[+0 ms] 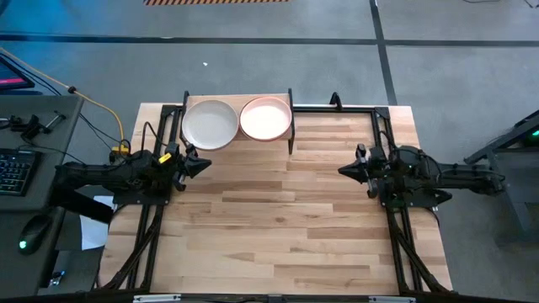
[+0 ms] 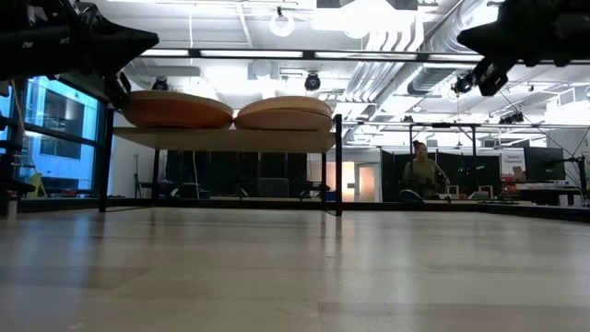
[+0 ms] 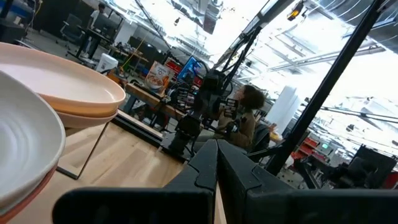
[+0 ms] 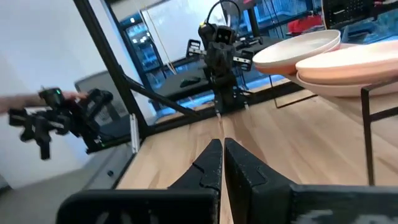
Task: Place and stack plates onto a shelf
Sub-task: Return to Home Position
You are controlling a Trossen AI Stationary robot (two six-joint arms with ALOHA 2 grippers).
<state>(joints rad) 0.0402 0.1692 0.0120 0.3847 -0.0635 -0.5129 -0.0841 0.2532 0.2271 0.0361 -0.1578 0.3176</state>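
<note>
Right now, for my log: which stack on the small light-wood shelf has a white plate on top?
The stack nearer the left gripper: its top is the round matte cream-white plate; the other stack's is the pale pink plate.

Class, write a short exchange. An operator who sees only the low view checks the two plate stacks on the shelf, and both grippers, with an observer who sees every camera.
Operator: I see the two stacks on the shelf only from the side. Which colour is on top of each?
Observer: From above, a cream plate tops the left stack and a pink plate tops the right stack.
Operator: Is either gripper holding anything?
Observer: No. In the wrist views, the left gripper and the right gripper are both shut and empty.
</note>
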